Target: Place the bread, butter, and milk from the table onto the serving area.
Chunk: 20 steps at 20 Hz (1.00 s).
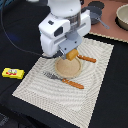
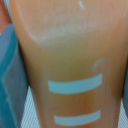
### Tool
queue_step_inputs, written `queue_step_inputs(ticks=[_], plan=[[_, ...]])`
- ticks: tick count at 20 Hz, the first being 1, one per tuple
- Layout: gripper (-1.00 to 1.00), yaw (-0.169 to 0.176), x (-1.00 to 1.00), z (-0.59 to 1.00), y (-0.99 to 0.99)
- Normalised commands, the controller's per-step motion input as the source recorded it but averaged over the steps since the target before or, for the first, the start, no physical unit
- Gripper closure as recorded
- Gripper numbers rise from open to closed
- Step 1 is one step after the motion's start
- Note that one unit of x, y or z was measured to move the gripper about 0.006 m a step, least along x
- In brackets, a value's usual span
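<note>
In the exterior view we see the arm bent down over the serving area [image 1: 100,85], its gripper [image 1: 73,54] pinching the bread [image 1: 73,55] just above the plate [image 1: 68,67]. The butter [image 1: 13,73] lies off the mat at nine o'clock. In the wrist view, the bread [image 2: 70,65] fills our sight, pale lines showing.

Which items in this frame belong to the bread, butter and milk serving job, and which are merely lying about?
Job items: bread in the gripper, butter, serving area. Milk not visible.

Lying about: pots, bowl, brown board.
</note>
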Motion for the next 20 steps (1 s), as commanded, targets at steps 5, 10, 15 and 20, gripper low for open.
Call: queue_step_inputs(ticks=[5,10,15,20], plan=[[1.00,-0.060,0.48,-0.22,-0.21],[1.00,-0.060,0.33,-0.19,-0.23],[-1.00,-0.044,0.35,0.42,-0.03],[-1.00,-0.040,0.34,1.00,0.19]])
